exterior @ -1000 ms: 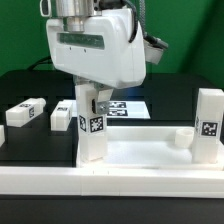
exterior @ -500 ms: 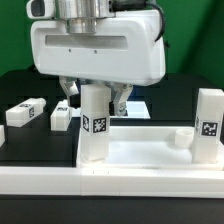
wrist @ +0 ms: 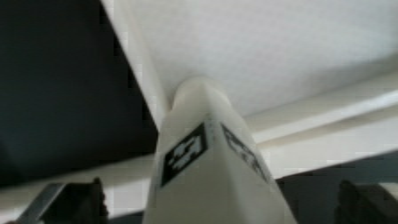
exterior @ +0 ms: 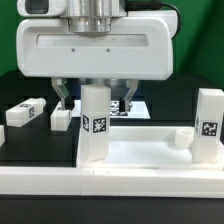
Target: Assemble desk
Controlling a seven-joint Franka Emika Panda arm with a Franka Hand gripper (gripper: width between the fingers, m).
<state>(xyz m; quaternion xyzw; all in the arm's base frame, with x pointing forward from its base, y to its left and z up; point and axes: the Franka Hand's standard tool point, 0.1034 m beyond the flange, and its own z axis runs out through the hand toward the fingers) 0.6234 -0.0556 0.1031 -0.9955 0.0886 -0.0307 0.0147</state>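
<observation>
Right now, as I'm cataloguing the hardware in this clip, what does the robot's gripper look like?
The gripper has a wide white boxy housing with rounded corners and a long pale recessed strip across its face. A silvery ribbed cylinder joins it from above. Two short dark fingers stick out underneath. No lettering is visible on it.

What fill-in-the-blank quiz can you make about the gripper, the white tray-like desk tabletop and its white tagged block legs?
1. The gripper is ____ around the upright white tagged block leg, with gaps on both sides.
2. Counting the second upright leg, ____ legs stand on the white plastic rimmed tabletop.
3. One loose leg and another loose leg lie on the black table at the exterior view's ____.

Missing words: open; two; left
</observation>
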